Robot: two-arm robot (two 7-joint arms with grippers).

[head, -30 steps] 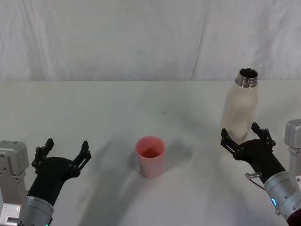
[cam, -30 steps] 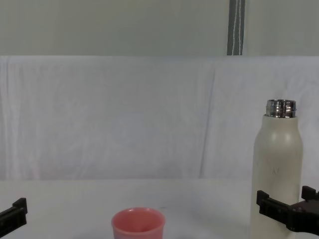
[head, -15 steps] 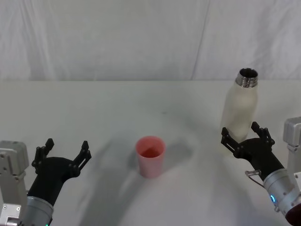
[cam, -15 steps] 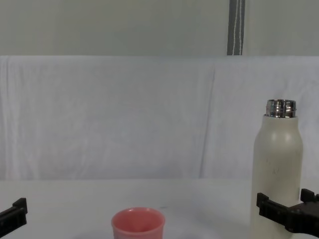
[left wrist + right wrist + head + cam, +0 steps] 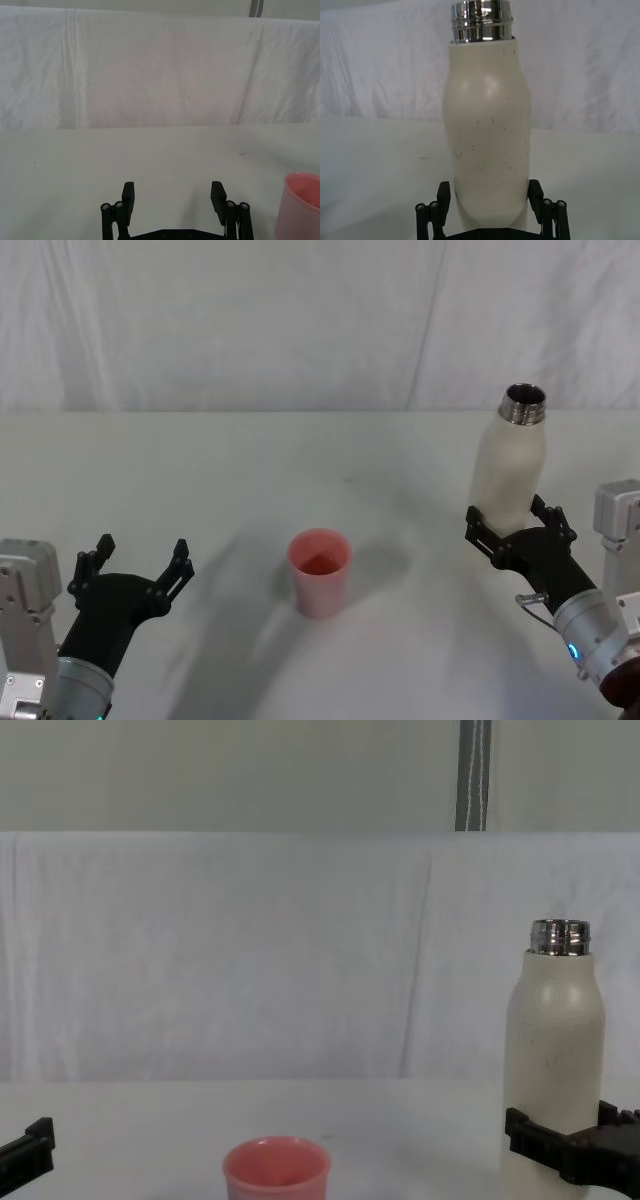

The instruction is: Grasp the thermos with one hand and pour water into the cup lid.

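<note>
Both fingers of the right gripper (image 5: 518, 530) flank the upright thermos (image 5: 509, 462), spread wide. Left gripper (image 5: 132, 570) rests open, well left of the cup lid (image 5: 320, 571).

No readable text, label, brand, number or sign anywhere I look. Thermos (image 5: 487, 130) between my fingers: plain cream body, small dark scuffs only, no lettering; steel neck bare. Pink cup (image 5: 320, 571): blank wall, no print. White cloth (image 5: 250, 320) behind table: no marking
</note>
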